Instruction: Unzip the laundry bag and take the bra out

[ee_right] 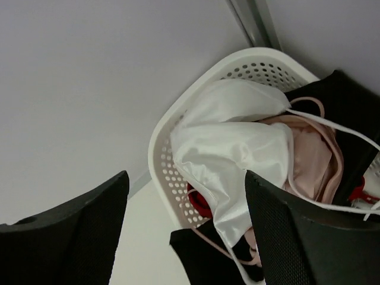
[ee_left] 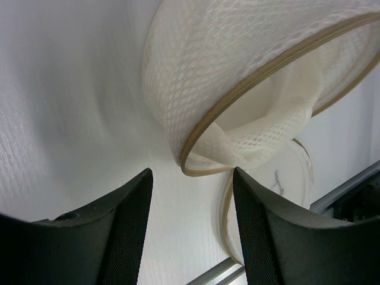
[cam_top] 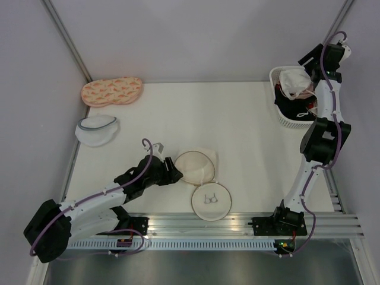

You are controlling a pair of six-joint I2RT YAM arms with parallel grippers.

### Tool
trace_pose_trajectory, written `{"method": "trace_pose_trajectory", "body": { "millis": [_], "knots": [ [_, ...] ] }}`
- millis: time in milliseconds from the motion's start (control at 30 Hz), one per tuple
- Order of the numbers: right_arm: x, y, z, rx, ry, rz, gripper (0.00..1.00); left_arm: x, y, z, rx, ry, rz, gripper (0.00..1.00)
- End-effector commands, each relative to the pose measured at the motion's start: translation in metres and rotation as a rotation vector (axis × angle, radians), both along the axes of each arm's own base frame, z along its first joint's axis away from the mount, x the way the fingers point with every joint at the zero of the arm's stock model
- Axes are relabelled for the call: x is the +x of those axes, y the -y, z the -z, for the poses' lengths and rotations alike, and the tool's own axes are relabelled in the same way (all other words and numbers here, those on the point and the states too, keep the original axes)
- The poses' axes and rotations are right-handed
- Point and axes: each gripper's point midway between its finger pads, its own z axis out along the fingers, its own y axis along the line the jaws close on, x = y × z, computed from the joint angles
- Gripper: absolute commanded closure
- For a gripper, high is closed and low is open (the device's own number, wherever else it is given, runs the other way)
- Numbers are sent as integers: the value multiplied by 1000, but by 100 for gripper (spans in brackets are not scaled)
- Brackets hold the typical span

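The cream mesh laundry bag (cam_top: 195, 167) lies unzipped at the table's near middle. Its flat face with the black bra symbol (cam_top: 210, 202) is folded out toward the front. My left gripper (cam_top: 176, 173) is open and empty at the bag's left edge. In the left wrist view the left gripper (ee_left: 191, 176) sits just short of the bag's zip rim (ee_left: 205, 169), and only mesh shows inside. The white bra (cam_top: 293, 83) lies on top in the white basket (cam_top: 284, 122) at the far right. My right gripper (cam_top: 306, 75) hovers open above the bra (ee_right: 231, 139).
The basket (ee_right: 161, 160) also holds a pink garment (ee_right: 314, 163) and a black garment (ee_right: 350, 107). A peach patterned pouch (cam_top: 111, 91) and a white mesh pouch with grey-blue rim (cam_top: 98, 129) lie at the far left. An aluminium rail (cam_top: 237, 228) runs along the front edge.
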Motion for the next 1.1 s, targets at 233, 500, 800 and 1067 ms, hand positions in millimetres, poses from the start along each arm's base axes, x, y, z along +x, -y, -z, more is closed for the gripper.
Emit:
{"method": "trace_pose_trajectory", "body": {
  "millis": [233,500,800,1067],
  "knots": [
    [-136,-128,-129,-188,47,-192,11,-3,-9,-43,-121,92,-61,38],
    [-300,-275,-54,-65,-37,-549,33,-11,-25,-61,-161,127,-104,20],
    [-443,-346,72,-16,-421,-784,41,-13,-43,-91,-186,193,-164,8],
    [-541,-387,162,-121,-632,-911,44,-15,-55,-110,-171,219,-197,2]
  ]
}}
